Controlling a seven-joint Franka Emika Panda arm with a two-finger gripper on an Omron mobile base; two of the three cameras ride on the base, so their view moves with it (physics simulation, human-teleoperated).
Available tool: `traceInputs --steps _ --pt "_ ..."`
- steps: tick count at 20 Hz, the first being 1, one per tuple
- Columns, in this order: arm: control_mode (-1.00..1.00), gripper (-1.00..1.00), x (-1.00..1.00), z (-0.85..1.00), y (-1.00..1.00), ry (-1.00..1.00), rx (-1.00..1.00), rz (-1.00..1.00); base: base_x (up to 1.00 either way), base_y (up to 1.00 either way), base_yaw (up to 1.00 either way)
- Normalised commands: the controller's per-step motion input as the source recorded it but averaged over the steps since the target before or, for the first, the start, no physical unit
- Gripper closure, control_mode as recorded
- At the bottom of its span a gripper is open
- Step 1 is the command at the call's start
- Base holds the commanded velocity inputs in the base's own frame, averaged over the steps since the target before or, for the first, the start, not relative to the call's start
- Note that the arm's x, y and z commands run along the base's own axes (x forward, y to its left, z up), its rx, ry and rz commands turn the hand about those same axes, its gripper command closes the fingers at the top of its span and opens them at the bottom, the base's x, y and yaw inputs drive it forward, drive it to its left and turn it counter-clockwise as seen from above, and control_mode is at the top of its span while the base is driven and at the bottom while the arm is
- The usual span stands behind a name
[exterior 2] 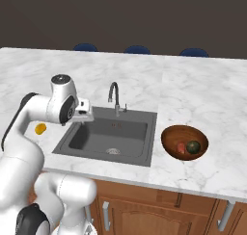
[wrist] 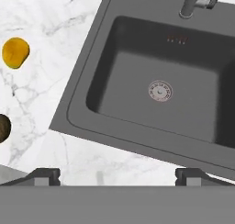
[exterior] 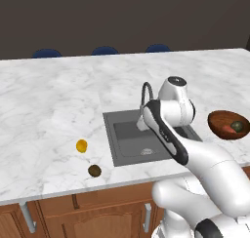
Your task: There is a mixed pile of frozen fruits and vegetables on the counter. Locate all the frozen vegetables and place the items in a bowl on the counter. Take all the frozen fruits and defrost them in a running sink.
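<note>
My gripper (wrist: pixel 118 177) hangs open and empty above the front left part of the dark grey sink (wrist: pixel 96 87), near its left rim in the right base view (exterior 2: pixel 85 117). On the white marble counter (exterior: pixel 58 100) left of the sink lie the two frozen fruits, a yellow-orange ball (wrist: pixel 15 53) (exterior: pixel 81 145) and an olive-brown ball (wrist: pixel 2 128) (exterior: pixel 94 170). Both are apart from my fingers. To the right of the sink, the wooden bowl (exterior 2: pixel 169 135) holds the frozen vegetables: a red-orange piece (exterior 2: pixel 181 148) and a dark green ball (exterior 2: pixel 193 147).
A curved dark faucet (exterior 2: pixel 114 92) rises at the back of the sink, and the round drain (wrist: pixel 160 90) sits in the basin floor. The counter's front edge runs over brown cabinet fronts (exterior: pixel 97 217). Blue chair backs (exterior: pixel 104 50) stand behind the counter.
</note>
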Motion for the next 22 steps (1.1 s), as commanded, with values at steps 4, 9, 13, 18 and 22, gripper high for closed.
traceInputs --steps 4,9,13,18,22 --pt "-1.0 -1.0 -0.09 -0.01 0.94 0.06 0.0 0.12 0.0 0.0 0.0" --pt "-1.0 -1.0 -0.2 -0.14 0.85 0.05 0.0 0.19 0.0 0.0 0.0" --pt "-1.0 -1.0 -0.22 -0.31 0.84 0.02 0.0 0.21 0.0 0.0 0.0" --pt "-1.0 -1.0 -0.07 -0.34 0.65 0.0 -0.01 0.16 0.0 0.0 0.0" --pt "-1.0 -1.0 0.0 -0.24 0.29 -0.02 0.0 0.02 0.0 0.0 0.0"
